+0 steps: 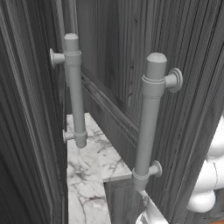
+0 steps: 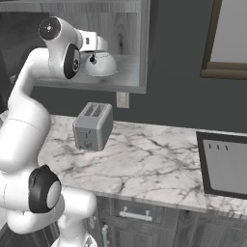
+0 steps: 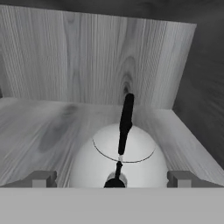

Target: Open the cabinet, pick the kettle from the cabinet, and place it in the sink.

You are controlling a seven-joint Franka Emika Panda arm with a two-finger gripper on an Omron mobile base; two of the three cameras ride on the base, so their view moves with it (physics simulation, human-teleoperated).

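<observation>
The cabinet [image 2: 129,34] stands open, showing its pale wood inside. On its shelf sits the kettle [image 2: 102,65], squat and silvery-white; in the hand view the kettle [image 3: 131,151] lies close below me, its thin dark handle [image 3: 125,122] arching up. My gripper [image 2: 94,57] is inside the cabinet above the kettle. The gripper [image 3: 111,179] is open, one fingertip [image 3: 41,178] on each side of the kettle's body, not touching. The cabinet's dark doors [image 1: 188,65] with light-grey bar handles [image 1: 150,122] stand close to the left base camera. The sink [image 2: 203,164] lies at the counter's right.
A boxy grey toaster [image 2: 92,126] stands on the white marble counter [image 2: 144,159] below the cabinet. A window frame [image 2: 212,43] hangs on the dark wall at the right. Low drawers with short handles [image 2: 135,214] run under the counter.
</observation>
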